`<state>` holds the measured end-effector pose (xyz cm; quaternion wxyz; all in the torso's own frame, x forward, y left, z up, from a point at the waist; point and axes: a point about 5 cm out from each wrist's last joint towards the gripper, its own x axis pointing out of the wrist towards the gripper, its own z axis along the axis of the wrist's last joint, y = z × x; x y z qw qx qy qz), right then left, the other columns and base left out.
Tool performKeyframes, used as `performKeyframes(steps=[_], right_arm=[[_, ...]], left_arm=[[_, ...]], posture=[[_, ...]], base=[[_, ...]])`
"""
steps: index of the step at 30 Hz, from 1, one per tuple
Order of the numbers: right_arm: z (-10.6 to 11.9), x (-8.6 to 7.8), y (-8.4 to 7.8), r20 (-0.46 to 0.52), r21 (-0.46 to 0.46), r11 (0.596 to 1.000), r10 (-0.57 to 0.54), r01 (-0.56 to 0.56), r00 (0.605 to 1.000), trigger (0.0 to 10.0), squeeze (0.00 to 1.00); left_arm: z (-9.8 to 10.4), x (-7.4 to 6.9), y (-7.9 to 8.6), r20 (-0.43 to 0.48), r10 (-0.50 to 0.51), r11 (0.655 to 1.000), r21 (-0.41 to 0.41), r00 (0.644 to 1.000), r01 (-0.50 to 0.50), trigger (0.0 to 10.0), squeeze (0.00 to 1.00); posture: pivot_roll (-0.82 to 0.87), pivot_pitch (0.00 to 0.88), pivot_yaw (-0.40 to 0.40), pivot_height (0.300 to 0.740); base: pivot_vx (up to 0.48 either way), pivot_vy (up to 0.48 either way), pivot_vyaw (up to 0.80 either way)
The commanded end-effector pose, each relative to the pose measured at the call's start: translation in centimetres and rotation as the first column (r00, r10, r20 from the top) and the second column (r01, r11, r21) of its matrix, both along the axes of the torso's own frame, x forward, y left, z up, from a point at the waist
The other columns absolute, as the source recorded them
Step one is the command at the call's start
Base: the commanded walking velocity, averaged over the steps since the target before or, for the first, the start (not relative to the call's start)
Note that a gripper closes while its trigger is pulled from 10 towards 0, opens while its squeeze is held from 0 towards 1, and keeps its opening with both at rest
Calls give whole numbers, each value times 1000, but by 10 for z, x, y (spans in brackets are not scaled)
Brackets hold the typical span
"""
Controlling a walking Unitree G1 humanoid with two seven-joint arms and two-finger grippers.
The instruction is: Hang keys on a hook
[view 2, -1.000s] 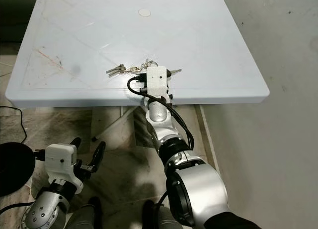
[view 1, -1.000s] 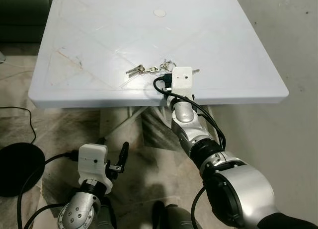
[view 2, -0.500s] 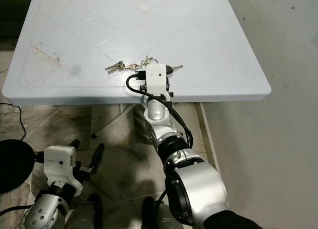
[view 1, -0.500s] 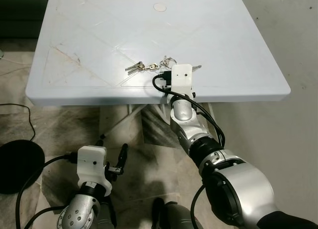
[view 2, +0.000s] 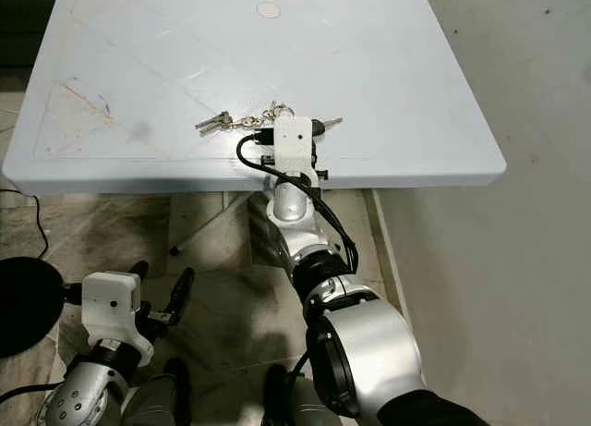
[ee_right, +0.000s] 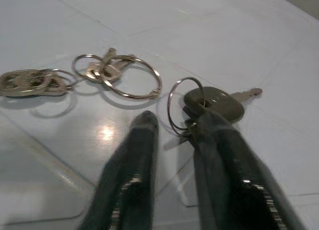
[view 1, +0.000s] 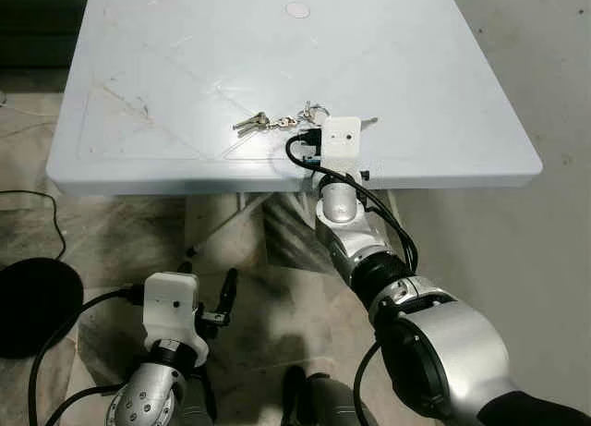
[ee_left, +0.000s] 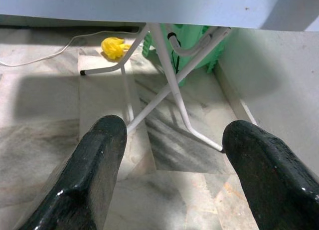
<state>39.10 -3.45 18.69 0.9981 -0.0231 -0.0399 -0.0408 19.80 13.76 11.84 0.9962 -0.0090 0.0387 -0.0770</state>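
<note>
A bunch of keys (view 1: 275, 123) on linked metal rings lies on the pale blue table (view 1: 185, 56) near its front edge. My right gripper (ee_right: 174, 121) reaches over that edge to the right end of the bunch, its white wrist mount (view 1: 340, 141) covering the fingers from above. In the right wrist view the fingers (ee_right: 135, 155) stand a narrow gap apart. One ring (ee_right: 183, 106) stands tilted between the tips, and a black-headed key (ee_right: 215, 103) rests at one tip. Two more rings and flat keys (ee_right: 35, 83) trail off to the side. My left gripper (view 1: 211, 295) hangs open below the table.
The table's white crossed legs (ee_left: 169, 75) stand on the marble floor, with a yellow bundle (ee_left: 113, 46) and a green object (ee_left: 194, 50) behind them. A black round object (view 1: 28, 306) and a cable lie on the floor to the left. A wall runs along the right.
The whole picture has shifted slightly, so the camera moved. My right gripper stays at the keys, perhaps a little further forward. The keys lie where they were.
</note>
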Motion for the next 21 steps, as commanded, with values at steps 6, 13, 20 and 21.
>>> performKeyframes(steps=[6,13,20,21], right_arm=[[-3,0,1,-35,24,999,-35,36,999,0,0],[-1,1,-6,-28,23,997,-70,71,997,0,0],[-1,3,-16,-23,24,992,-125,125,992,0,0],[-1,3,-17,-22,22,992,-124,125,992,0,0]], left_arm=[[-1,-4,-4,-13,0,1000,-1,1000,0,10000,0],[-1,-3,-6,-12,0,1000,-8,1000,0,10000,0],[-1,-3,-7,-13,1,1000,-10,1000,-1,10000,0],[-1,-3,-7,-13,1,1000,-9,1000,-1,10000,0]], posture=[[105,328,-163,740],[100,325,-162,740],[97,324,-160,740],[97,324,-159,740]], base=[[0,0,0],[0,0,0],[0,0,0],[0,0,0]])
